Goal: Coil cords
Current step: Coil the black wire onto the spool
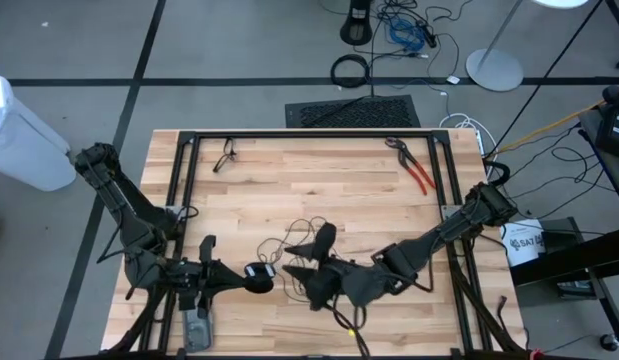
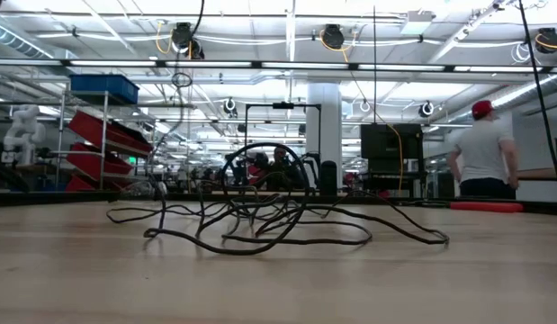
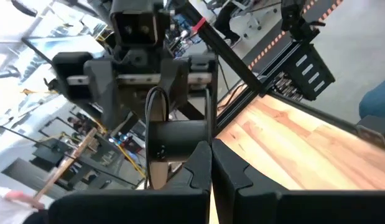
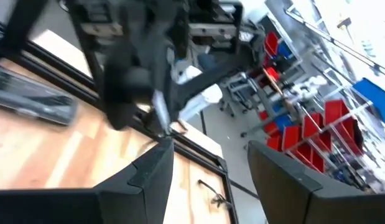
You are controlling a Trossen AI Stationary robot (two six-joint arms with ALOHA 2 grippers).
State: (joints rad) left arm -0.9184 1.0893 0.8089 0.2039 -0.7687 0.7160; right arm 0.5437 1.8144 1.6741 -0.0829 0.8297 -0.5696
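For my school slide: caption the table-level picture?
A thin black cord lies in a loose tangle on the wooden table.

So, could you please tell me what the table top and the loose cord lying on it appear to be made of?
The table top looks like wood: pale butcher-block strips with visible grain and joints, matte to lightly sealed. The cord looks like a thin black rubber- or plastic-jacketed wire: it lies in loose, springy loops with a slight sheen. What is inside it cannot be seen.

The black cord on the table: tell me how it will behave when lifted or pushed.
The cord is probably floppy: it lies in loose, irregular loops on the table. Thin as it is, it likely weighs little. Lifted at one point, the tangle would probably trail and snag rather than come up neatly.
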